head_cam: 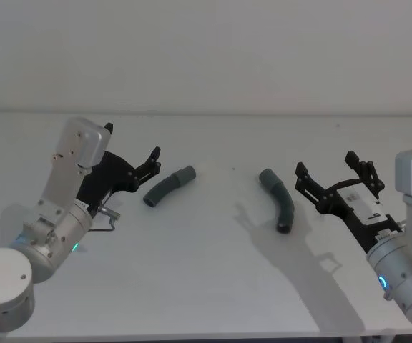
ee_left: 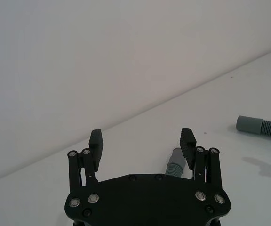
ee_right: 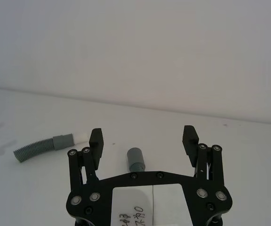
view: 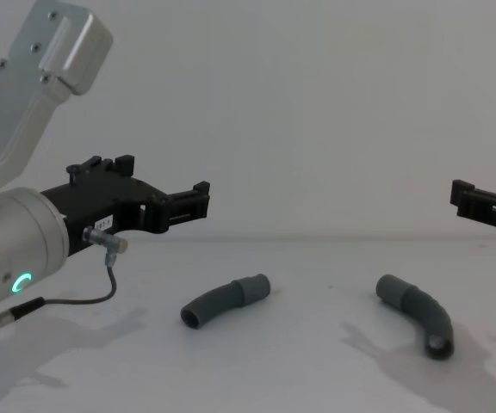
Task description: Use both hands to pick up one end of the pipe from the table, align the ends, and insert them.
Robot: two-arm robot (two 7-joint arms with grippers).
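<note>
Two pipes [head_cam: 169, 185] apart, left gripper [head_cam: 154, 161], right gripper [head_cam: 325, 163]

White table [head_cam: 206, 293]; left pipe piece [head_cam: 169, 186], right pipe piece [head_cam: 279, 199], apart.

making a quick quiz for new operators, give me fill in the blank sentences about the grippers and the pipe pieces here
1. The left gripper has its fingers ___.
2. The right gripper is holding ___.
3. On the table lie ___ separate pipe pieces, the left piece and the right piece.
Missing words: open; nothing; two.
</note>
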